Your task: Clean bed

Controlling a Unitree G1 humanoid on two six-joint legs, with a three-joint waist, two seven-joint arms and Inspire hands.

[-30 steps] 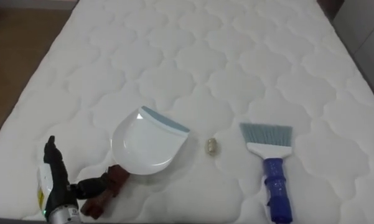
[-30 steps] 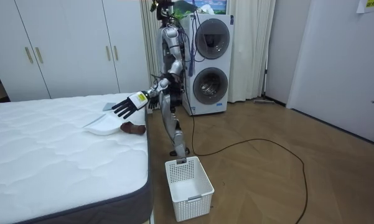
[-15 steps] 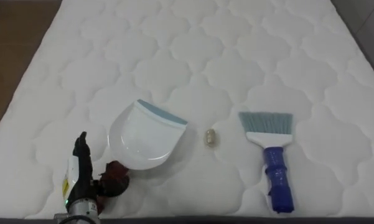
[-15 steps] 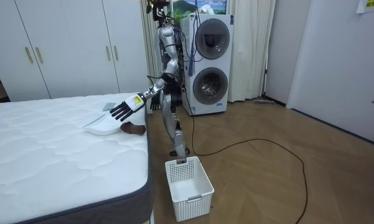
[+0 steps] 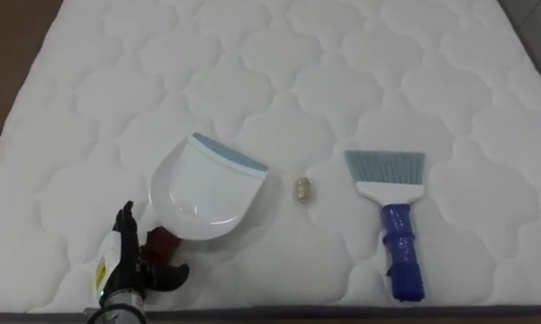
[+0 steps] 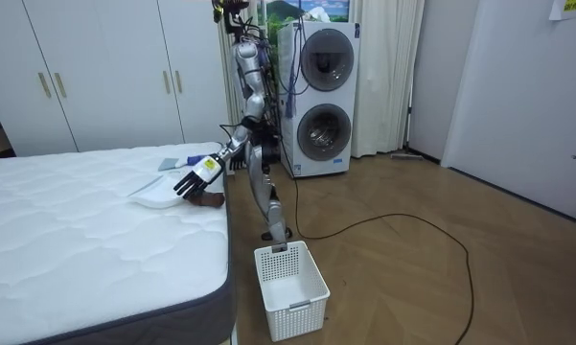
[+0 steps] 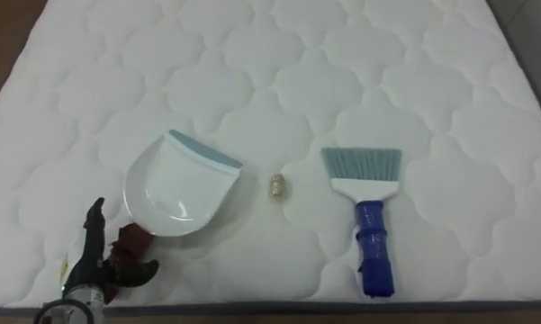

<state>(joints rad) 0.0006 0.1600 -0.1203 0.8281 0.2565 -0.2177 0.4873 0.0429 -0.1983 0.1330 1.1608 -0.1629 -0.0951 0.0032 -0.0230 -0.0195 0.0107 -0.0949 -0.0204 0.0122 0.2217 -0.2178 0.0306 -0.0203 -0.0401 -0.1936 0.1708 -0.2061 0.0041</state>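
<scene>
At lower left, the left hand, fingers spread wide, hovers at the white dustpan's dark red handle on the bed; closing round it likely comes next.

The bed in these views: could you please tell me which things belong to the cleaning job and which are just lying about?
For the job: mattress, white dustpan, blue-handled brush, small beige scrap, left robot hand open by the dustpan's handle.
Just about: white basket on the floor, washing machines, wardrobe.
</scene>
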